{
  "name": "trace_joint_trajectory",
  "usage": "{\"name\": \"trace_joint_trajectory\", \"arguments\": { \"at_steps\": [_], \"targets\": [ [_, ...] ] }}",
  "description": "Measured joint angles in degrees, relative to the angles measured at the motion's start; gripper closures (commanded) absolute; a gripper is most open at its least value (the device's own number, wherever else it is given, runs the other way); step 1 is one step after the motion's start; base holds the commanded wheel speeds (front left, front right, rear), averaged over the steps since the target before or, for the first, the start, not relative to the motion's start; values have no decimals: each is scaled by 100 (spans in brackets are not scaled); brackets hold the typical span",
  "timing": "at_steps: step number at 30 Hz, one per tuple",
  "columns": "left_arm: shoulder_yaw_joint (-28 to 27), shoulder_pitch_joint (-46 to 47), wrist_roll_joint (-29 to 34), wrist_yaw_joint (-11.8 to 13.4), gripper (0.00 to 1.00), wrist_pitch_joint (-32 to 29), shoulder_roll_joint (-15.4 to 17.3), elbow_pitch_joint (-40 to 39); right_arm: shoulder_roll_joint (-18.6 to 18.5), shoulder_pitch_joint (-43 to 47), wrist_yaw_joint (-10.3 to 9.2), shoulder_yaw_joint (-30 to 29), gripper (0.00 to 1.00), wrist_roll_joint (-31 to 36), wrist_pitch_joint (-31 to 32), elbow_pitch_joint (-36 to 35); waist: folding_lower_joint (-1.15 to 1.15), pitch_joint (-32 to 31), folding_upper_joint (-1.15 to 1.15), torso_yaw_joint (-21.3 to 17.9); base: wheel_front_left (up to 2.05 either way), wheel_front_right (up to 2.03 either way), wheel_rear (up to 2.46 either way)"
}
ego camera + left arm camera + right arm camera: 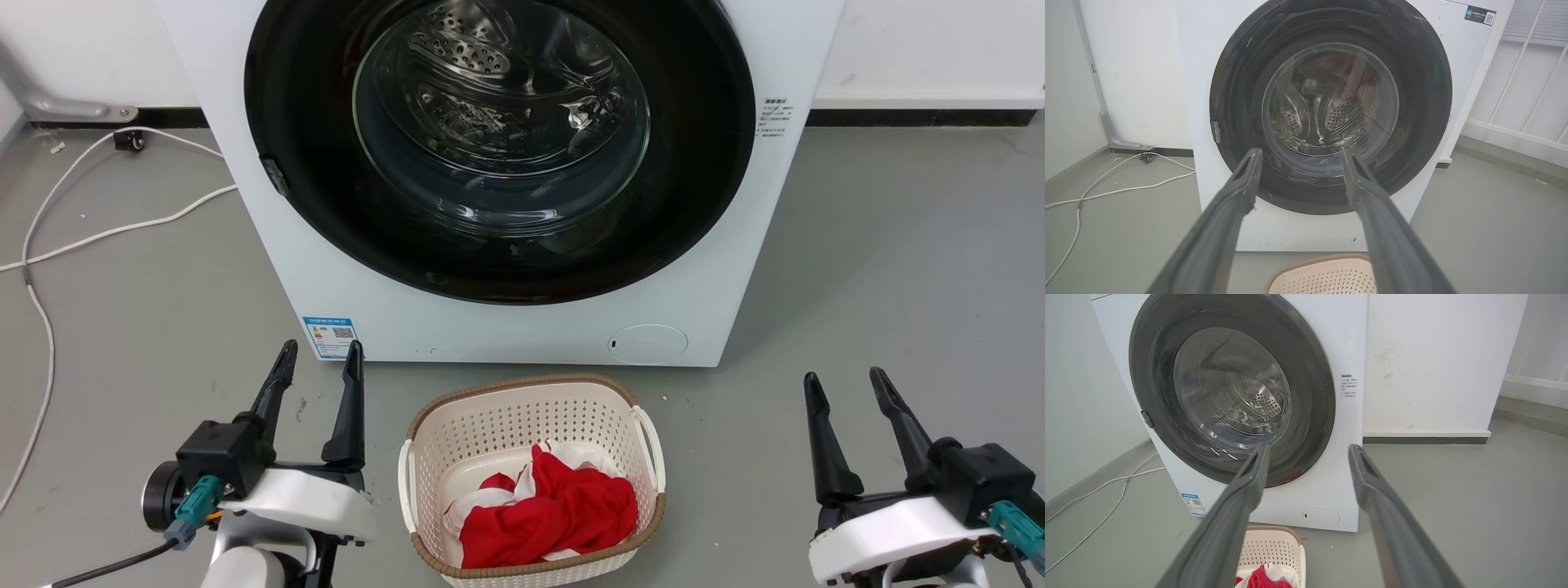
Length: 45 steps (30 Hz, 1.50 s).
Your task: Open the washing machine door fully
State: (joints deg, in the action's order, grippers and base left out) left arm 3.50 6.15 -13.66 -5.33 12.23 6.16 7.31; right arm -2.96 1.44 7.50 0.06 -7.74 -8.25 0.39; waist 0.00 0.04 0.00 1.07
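Note:
The washing machine door [702, 163] is a big glossy black disc with a clear glass bowl centre, lying flat against the white machine front [506, 327]. A small grey latch tab [275, 176] sits on its left rim. The door also faces me in the left wrist view [1425, 94] and in the right wrist view [1310, 396]. My left gripper [320, 357] hovers open near the machine's lower left corner, holding nothing. My right gripper [844, 380] stands open off to the right of the machine, over bare floor.
A cream laundry basket [531, 392] with red and white cloth [555, 510] sits on the grey floor right before the machine, between my arms. White cables [122, 229] trail across the floor at left. A small round white flap [647, 344] marks the machine's lower right.

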Motion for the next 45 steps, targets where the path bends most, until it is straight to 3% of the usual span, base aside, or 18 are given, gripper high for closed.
{"name": "trace_joint_trajectory", "arguments": {
  "at_steps": [27, 38, 39, 40, 41, 45],
  "targets": [
    [-12, 1, 984, -31, 0, 276, -68, 15, 0, 16, 0, 47, 0, 789, -148, -11, 0, -5, 0, 23, 0, 0, 0],
    [-109, 1, 936, -81, 0, 283, -122, 69, 0, 16, 0, 41, 0, 734, -148, 26, 0, -14, 0, 22, 0, 0, 0],
    [-115, 1, 935, -82, 0, 283, -127, 75, 0, 16, 1, 32, 18, 715, -147, 35, 0, -14, 0, 22, 0, 0, 0],
    [-120, 1, 935, -101, 0, 283, -131, 80, 0, 16, 0, 30, 76, 670, -146, 45, 0, -15, 0, 22, 0, 0, 0],
    [-125, 1, 935, -105, 0, 283, -134, 87, 0, 17, 0, 27, 100, 635, -146, 52, 0, -15, 0, 22, 0, 0, 0],
    [-143, 1, 936, -121, 0, 283, -142, 104, 0, 17, 0, -13, 100, 552, -172, 69, 0, -11, 0, 21, 0, 0, 0]
  ]
}}
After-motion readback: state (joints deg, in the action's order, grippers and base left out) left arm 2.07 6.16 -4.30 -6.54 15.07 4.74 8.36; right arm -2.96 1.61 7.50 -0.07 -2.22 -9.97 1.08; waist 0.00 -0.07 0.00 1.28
